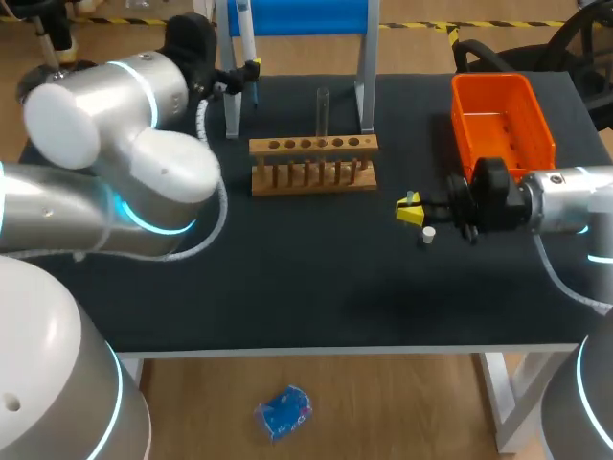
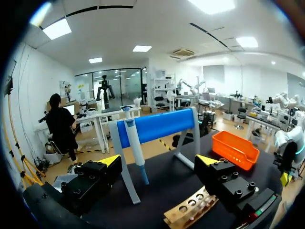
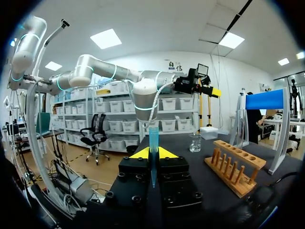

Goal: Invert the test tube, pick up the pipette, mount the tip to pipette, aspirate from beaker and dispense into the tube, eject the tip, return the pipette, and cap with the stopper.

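Left gripper (image 2: 158,161) being held spread wide, nothing between fingers; pipette (image 2: 135,143) hanging just ahead of it on blue-barred stand (image 2: 157,125); blue pipette tip (image 3: 153,136) being gripped upright between closed fingers of right gripper (image 3: 153,153) — gripper being held over black table (image 1: 287,278), right of wooden rack (image 1: 313,161); test tube (image 1: 323,107) being held upright in rack hole; white stopper (image 1: 428,235) lying on table just beside right gripper; beaker (image 3: 195,142) standing ahead of right gripper, near rack end; orange bin (image 1: 503,120) sitting at far right — contents not discernible.
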`<action>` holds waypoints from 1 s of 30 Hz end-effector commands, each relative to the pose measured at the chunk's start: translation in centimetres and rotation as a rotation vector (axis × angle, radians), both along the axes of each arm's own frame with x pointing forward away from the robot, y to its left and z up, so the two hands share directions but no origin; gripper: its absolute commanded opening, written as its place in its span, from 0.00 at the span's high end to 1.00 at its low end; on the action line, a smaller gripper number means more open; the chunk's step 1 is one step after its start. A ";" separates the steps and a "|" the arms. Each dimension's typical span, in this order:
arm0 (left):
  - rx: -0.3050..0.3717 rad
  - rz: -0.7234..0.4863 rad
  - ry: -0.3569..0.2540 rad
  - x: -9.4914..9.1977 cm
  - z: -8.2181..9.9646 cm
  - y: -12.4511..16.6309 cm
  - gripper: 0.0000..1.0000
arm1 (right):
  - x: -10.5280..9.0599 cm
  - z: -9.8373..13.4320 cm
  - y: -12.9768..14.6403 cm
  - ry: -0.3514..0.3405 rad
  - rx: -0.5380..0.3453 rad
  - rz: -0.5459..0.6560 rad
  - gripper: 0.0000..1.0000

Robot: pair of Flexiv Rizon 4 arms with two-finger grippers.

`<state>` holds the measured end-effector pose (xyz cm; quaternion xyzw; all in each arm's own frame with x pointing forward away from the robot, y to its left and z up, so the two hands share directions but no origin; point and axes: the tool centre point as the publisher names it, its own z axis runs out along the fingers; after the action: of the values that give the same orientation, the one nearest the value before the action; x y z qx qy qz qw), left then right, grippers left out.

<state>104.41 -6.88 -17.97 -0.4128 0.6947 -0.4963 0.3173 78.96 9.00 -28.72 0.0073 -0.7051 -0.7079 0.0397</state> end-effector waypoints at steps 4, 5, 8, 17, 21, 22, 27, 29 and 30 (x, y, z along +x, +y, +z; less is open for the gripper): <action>0.024 0.109 -0.031 2.7 -1.6 -2.2 0.00 | -0.1 0.0 -0.1 -0.001 -0.002 0.000 1.00; 0.024 0.109 -0.031 2.7 -1.6 -2.2 0.00 | -0.1 0.0 -0.1 -0.001 -0.002 0.000 1.00; 0.024 0.109 -0.031 2.7 -1.6 -2.2 0.00 | -0.1 0.0 -0.1 -0.001 -0.002 0.000 1.00; 0.024 0.109 -0.031 2.7 -1.6 -2.2 0.00 | -0.1 0.0 -0.1 -0.001 -0.002 0.000 1.00; 0.024 0.109 -0.031 2.7 -1.6 -2.2 0.00 | -0.1 0.0 -0.1 -0.001 -0.002 0.000 1.00; 0.024 0.109 -0.031 2.7 -1.6 -2.2 0.00 | -0.1 0.0 -0.1 -0.001 -0.002 0.000 1.00; 0.026 0.161 -0.030 4.3 -1.5 -2.1 0.00 | -0.1 0.0 -0.1 -0.001 -0.002 0.000 1.00; 0.036 0.186 -0.030 5.2 -1.4 -2.1 0.00 | -0.1 0.0 -0.1 -0.001 -0.002 0.000 1.00; 0.032 0.196 -0.033 5.6 -1.4 -2.1 0.00 | -0.1 0.0 -0.1 -0.001 -0.002 0.000 1.00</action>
<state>108.45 -7.73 -19.33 -0.4548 0.6598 -0.4687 0.3717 78.96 9.01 -28.72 0.0073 -0.7051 -0.7079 0.0397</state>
